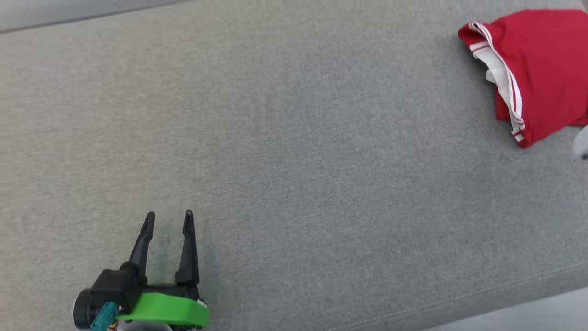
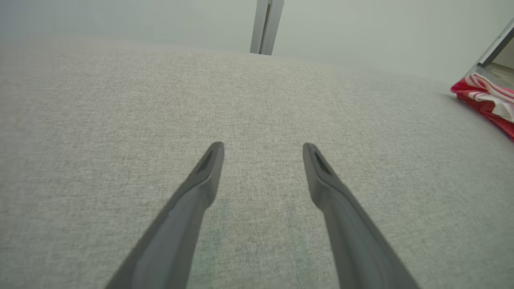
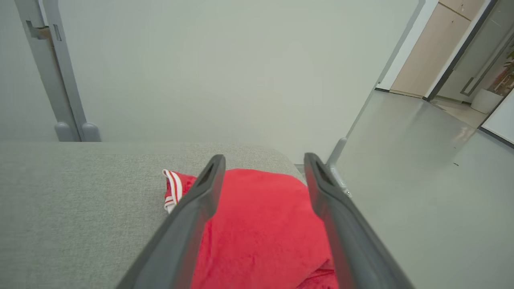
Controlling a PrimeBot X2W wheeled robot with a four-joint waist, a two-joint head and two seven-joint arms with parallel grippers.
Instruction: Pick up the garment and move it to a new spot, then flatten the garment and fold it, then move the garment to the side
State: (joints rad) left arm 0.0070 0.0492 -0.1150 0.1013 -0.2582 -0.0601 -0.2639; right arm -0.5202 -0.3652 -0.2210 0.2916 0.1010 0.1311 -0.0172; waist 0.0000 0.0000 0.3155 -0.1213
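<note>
Now I see the red garment (image 1: pixel 542 69) lying as a compact bundle at the far right end of the grey cushioned surface (image 1: pixel 294 161), its white-striped trim turned toward the middle and its right side running off my head view. On the right wrist camera my right gripper (image 3: pixel 264 158) is over the red cloth with its two dark fingers spread wide and nothing pinched between them. My left gripper (image 1: pixel 169 214) sits well apart at the near left, over bare grey fabric, equally wide and empty
</note>
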